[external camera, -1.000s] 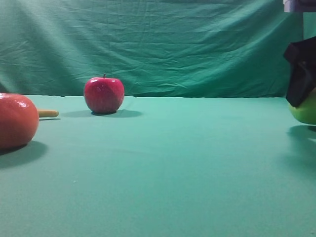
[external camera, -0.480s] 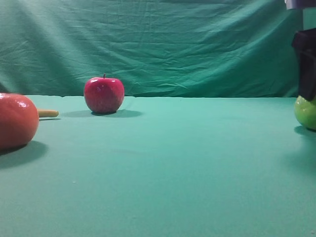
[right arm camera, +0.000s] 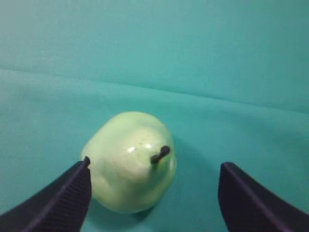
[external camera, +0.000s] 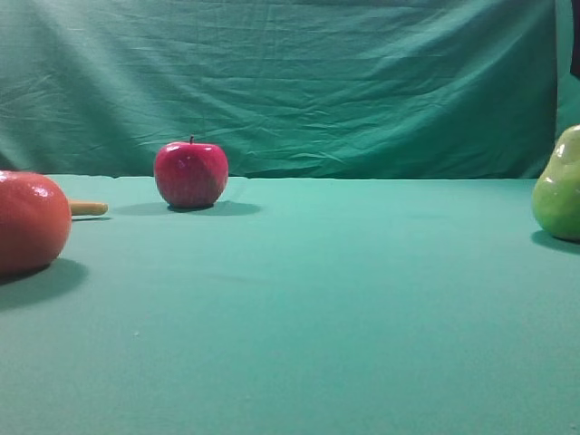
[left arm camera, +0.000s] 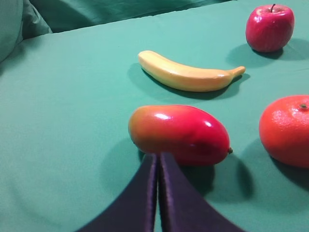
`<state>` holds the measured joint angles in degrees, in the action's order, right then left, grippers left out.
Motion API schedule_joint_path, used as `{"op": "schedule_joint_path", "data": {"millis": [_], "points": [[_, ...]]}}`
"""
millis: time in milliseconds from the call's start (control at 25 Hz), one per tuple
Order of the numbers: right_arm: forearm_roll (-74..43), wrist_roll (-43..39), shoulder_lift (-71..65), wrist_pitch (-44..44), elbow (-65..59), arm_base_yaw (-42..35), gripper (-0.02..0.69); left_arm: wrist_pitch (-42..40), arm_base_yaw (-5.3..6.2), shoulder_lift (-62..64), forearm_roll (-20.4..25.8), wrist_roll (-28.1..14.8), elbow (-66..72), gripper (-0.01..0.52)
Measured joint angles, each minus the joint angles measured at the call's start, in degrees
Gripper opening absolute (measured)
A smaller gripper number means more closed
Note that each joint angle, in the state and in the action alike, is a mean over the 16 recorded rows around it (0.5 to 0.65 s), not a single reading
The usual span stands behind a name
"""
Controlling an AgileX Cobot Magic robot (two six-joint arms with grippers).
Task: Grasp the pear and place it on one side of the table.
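The yellow-green pear point(external camera: 560, 186) stands upright on the teal table point(external camera: 317, 290) at the far right edge of the exterior view. In the right wrist view I look down on the pear point(right arm camera: 130, 162) and its dark stem. My right gripper point(right arm camera: 154, 165) is open above it, holding nothing. Its left finger point(right arm camera: 67, 193) is close beside the pear and its right finger point(right arm camera: 251, 198) is well apart. Only a dark sliver of that arm point(external camera: 576, 36) shows in the exterior view. My left gripper point(left arm camera: 158, 157) is shut and empty, far from the pear.
A red apple point(external camera: 190, 174) stands at the back left, and a large orange-red fruit point(external camera: 32, 222) is at the left edge. A banana point(left arm camera: 186, 75) and a red mango point(left arm camera: 178, 133) lie near my left gripper. A wrinkled green backdrop point(external camera: 317, 82) closes the rear.
My right gripper let go of the pear and rose up out of the exterior view. The pear now stands free on the table at the right edge.
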<state>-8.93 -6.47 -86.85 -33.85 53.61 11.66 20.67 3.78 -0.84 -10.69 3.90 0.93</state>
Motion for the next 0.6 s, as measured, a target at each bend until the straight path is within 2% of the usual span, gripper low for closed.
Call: {"op": "schedule_joint_path", "data": {"millis": [280,600], "points": [[0.03,-0.54,8.74,-4.98,1.41,-0.04,0.494,0.00,0.00,0.00,0.00,0.00,0.00,0.000],[0.17,-0.22,23.05,-10.39,1.24,-0.06,0.240,0.00,0.00,0.00,0.00,0.00,0.00,0.000]]}}
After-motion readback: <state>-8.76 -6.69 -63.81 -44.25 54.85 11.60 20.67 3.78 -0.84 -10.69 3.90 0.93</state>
